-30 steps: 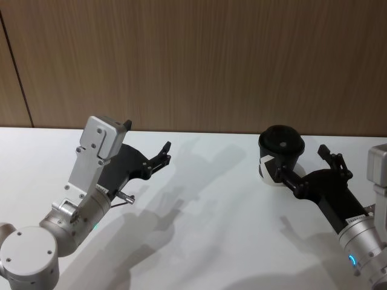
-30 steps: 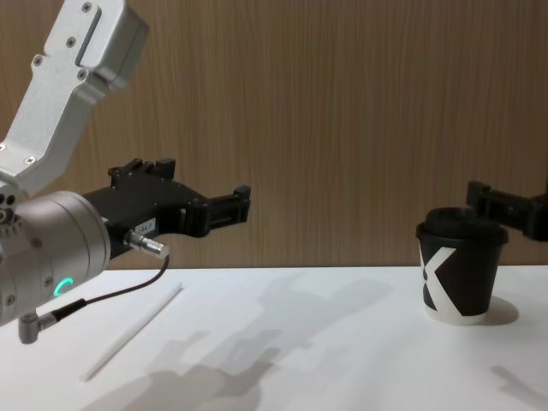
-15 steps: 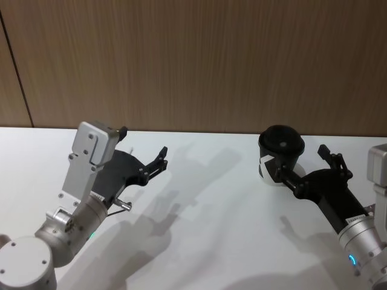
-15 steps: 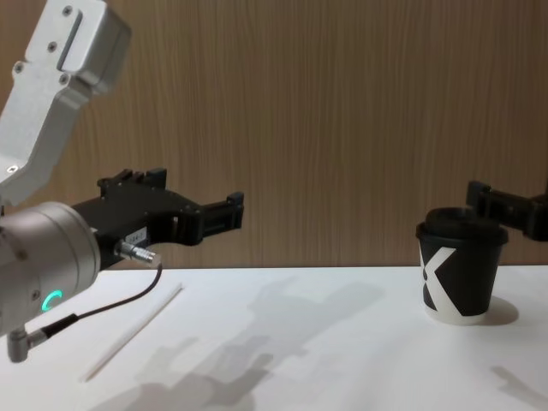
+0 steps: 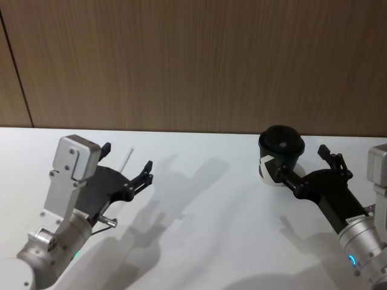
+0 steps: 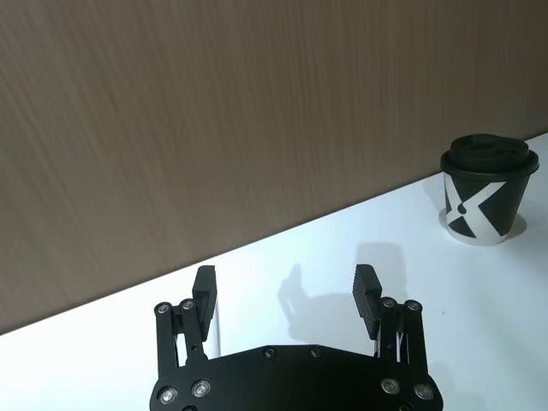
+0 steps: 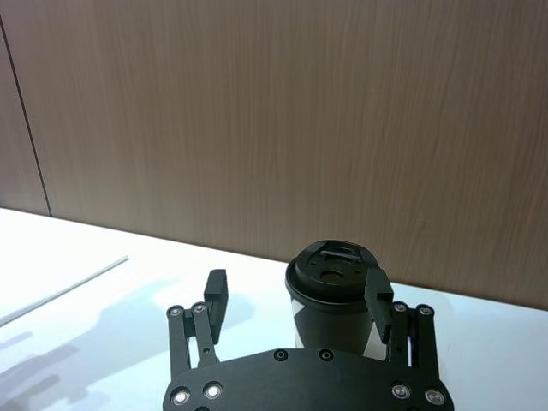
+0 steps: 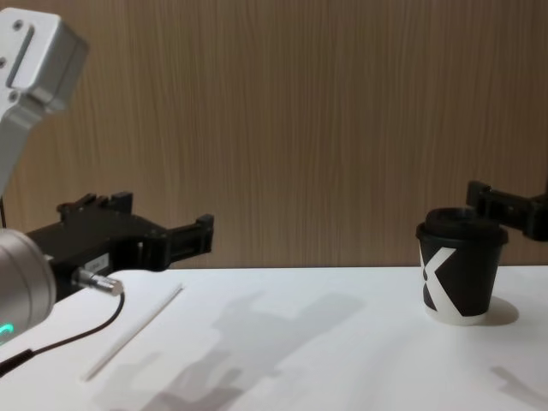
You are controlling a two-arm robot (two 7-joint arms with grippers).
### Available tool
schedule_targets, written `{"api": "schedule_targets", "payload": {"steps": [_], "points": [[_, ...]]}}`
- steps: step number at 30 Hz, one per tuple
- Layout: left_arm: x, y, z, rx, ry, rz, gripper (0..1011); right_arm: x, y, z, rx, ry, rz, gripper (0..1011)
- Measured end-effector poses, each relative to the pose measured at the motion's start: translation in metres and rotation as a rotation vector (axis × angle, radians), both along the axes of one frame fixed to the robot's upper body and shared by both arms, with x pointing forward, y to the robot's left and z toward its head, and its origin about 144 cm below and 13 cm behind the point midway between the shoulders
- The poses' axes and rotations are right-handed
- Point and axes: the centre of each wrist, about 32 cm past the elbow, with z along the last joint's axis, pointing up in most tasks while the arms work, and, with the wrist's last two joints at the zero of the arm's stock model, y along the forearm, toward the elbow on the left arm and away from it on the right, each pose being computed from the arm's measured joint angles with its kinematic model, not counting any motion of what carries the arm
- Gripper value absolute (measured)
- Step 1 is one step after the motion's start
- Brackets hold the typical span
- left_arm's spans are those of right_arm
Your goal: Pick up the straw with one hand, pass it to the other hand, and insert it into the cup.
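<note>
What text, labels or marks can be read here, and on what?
"X": large white mark on the side of the cup, logo-like.
Small white sticker on the left gripper body, chest view: too small to read.
No other text.

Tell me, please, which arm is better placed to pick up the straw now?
Left. The left gripper hovers open near the far end of the straw, which lies on the robot's left side. The right gripper is open by the cup, far from the straw.
</note>
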Motion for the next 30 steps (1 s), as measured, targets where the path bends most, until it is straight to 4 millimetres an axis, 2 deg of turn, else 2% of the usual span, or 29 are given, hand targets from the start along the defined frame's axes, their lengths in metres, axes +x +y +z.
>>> {"api": "schedule_targets", "payload": {"steps": [19, 30], "points": [[-0.033, 0.011, -0.02, -0.094, 0.091, 0.141, 1001, 0.0, 0.0, 0.0, 0.0, 0.0, 0.0, 1001], [-0.043, 0.013, -0.034, -0.156, 0.137, 0.219, 1001, 0.0, 0.0, 0.0, 0.0, 0.0, 0.0, 1001]]}}
